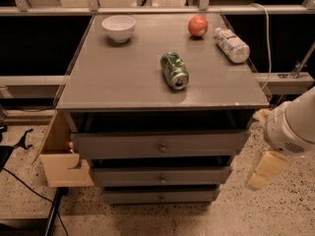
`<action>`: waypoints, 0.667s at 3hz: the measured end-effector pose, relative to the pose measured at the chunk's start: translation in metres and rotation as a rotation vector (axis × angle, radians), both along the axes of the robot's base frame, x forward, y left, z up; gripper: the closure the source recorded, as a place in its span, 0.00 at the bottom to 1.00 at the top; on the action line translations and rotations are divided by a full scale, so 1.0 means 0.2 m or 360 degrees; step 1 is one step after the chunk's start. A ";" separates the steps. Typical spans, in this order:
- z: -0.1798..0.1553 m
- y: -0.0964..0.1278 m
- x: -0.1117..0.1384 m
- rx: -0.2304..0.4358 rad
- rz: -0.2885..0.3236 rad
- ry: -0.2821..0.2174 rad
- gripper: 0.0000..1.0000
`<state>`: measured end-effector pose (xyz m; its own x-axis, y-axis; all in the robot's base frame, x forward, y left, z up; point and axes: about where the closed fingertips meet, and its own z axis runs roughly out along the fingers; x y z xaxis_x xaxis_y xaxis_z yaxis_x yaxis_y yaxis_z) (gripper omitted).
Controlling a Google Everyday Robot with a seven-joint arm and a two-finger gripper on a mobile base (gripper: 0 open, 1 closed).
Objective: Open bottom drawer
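The bottom drawer (pixel 147 196) is the lowest, slimmest grey front of the grey cabinet (pixel 98 90), with a small round metal knob (pixel 161 198), and it looks closed. The middle drawer (pixel 160 175) and the top drawer (pixel 160 144) sit above it. My gripper (pixel 262 172) hangs below the white arm (pixel 291 126) to the right of the cabinet, at about the height of the middle drawer. It is apart from the cabinet and touches no knob.
On the cabinet top lie a white bowl (pixel 118 27), a red apple (pixel 198 26), a plastic bottle (pixel 231 44) on its side and a green can (pixel 174 70) on its side. A wooden box (pixel 61 156) stands at the cabinet's left. Speckled floor lies in front.
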<state>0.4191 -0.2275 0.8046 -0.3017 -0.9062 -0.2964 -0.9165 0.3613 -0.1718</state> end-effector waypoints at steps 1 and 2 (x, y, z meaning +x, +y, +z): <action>-0.21 0.02 -0.02 0.0029 0.0012 0.0047 0.00; -0.51 0.04 -0.06 0.0061 0.0028 0.0092 0.00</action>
